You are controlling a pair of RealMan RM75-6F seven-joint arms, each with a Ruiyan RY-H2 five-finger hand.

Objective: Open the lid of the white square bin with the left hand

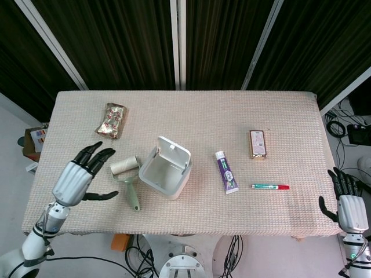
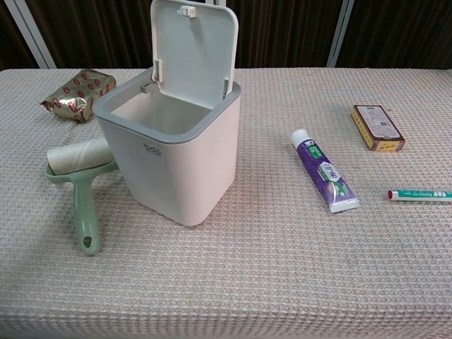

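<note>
The white square bin (image 1: 165,176) (image 2: 176,169) stands near the table's front, left of centre. Its lid (image 1: 174,154) (image 2: 193,51) stands upright at the back edge, and the inside shows empty. My left hand (image 1: 81,174) hovers to the left of the bin, well apart from it, with its fingers spread and holding nothing; the chest view does not show it. My right hand (image 1: 346,204) hangs off the table's front right corner, fingers apart and empty.
A green-handled lint roller (image 1: 128,176) (image 2: 79,185) lies just left of the bin. A snack packet (image 1: 112,120) (image 2: 78,93) sits at the back left. Right of the bin lie a purple toothpaste tube (image 1: 226,172) (image 2: 325,169), a small brown box (image 1: 258,143) (image 2: 378,128) and a pen (image 1: 270,186) (image 2: 419,194).
</note>
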